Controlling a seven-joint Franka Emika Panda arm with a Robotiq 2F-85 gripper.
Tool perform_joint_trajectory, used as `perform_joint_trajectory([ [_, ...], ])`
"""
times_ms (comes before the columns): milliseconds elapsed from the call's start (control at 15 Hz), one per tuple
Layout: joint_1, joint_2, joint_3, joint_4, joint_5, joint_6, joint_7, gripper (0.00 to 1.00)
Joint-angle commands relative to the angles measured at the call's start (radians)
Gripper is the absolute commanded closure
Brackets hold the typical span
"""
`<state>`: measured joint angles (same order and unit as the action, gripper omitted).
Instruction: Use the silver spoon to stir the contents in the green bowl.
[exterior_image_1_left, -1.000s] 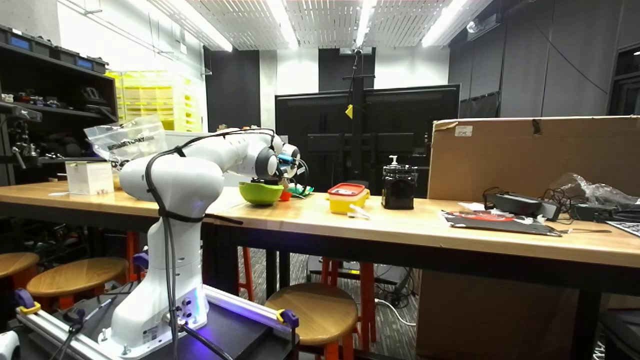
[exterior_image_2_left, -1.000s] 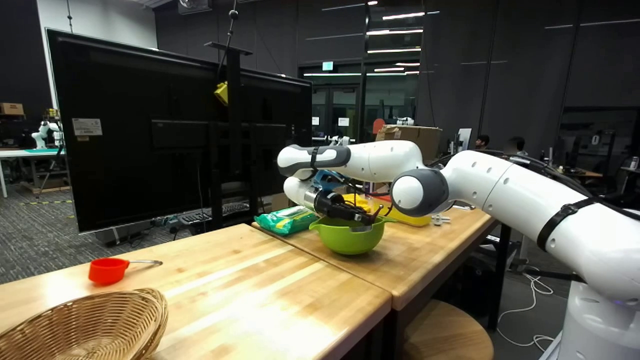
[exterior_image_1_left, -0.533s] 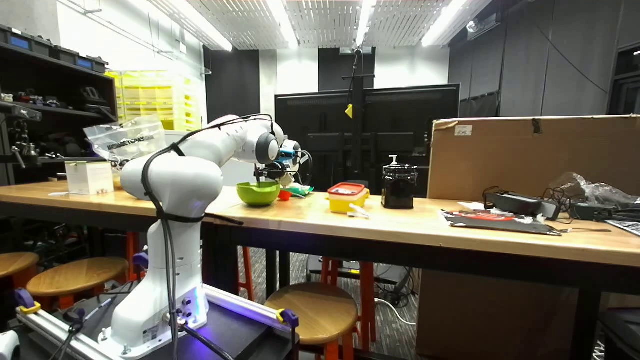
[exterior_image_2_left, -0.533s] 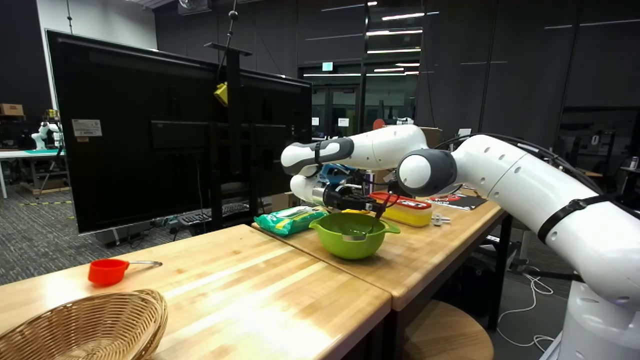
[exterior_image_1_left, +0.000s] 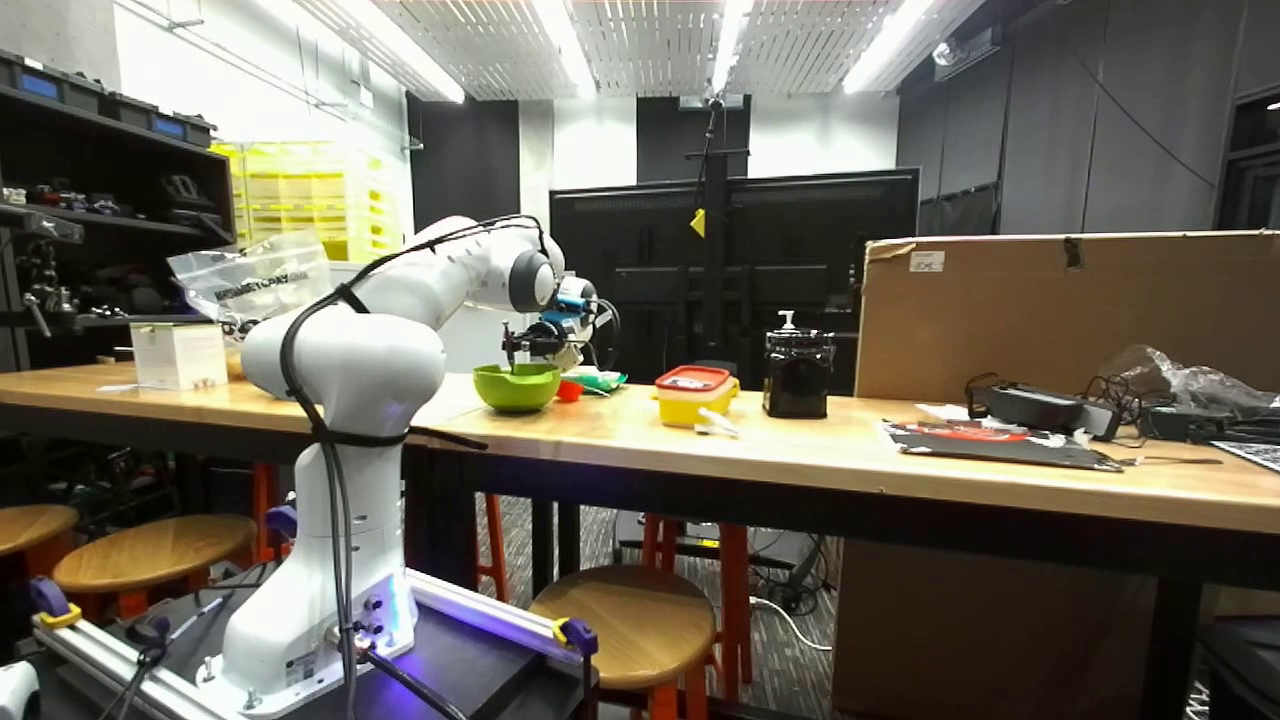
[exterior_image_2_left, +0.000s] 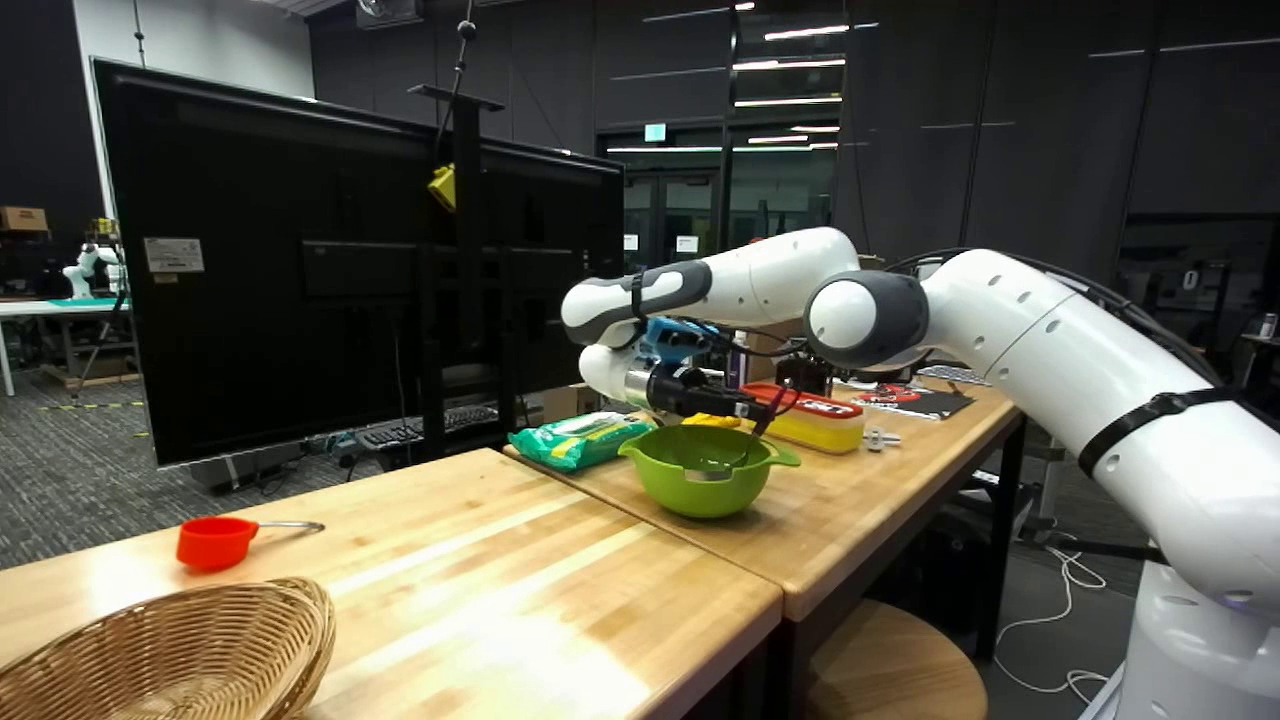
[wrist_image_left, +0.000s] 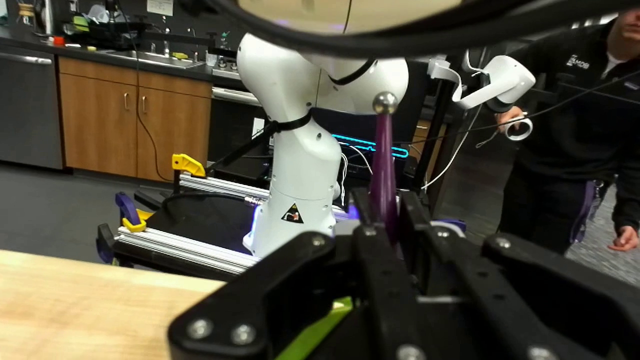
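The green bowl (exterior_image_2_left: 690, 492) stands upright on the wooden table, and also shows in an exterior view farther off (exterior_image_1_left: 517, 390). Over its rim, my gripper (wrist_image_left: 390, 207) is shut on the purple handle of the spoon (wrist_image_left: 383, 160), which ends in a silver ball. In an exterior view the handle (exterior_image_2_left: 768, 412) leans above the bowl's rim, and a thin neck runs down inside the bowl. The spoon's head cannot be made out clearly, nor can the bowl's contents. A strip of the bowl (wrist_image_left: 320, 330) shows beneath my fingers in the wrist view.
Close behind the bowl lie a green packet (exterior_image_2_left: 575, 443) and a yellow container with a red lid (exterior_image_2_left: 808, 425). A red cup (exterior_image_2_left: 215, 543) and a wicker basket (exterior_image_2_left: 310, 640) stand farther along. A dark pump jar (exterior_image_1_left: 798, 375) is beyond. A person (wrist_image_left: 560, 150) stands near the robot base.
My gripper has risen from low inside the bowl's rim to above it, lifting the spoon with it. The bowl has shifted slightly. The last half second brought only a small further rise.
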<state>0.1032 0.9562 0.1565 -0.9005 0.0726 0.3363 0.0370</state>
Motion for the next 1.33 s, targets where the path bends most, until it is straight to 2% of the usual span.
perform_joint_trajectory([
  [0, 0.02, -0.066, -0.016, -0.132, -0.002, 0.049, -0.054, 0.96],
  [400, 0.042, -0.069, -0.013, -0.188, 0.0, 0.151, -0.08, 0.96],
  [1267, 0.052, -0.064, -0.007, -0.115, 0.009, 0.243, -0.132, 0.96],
])
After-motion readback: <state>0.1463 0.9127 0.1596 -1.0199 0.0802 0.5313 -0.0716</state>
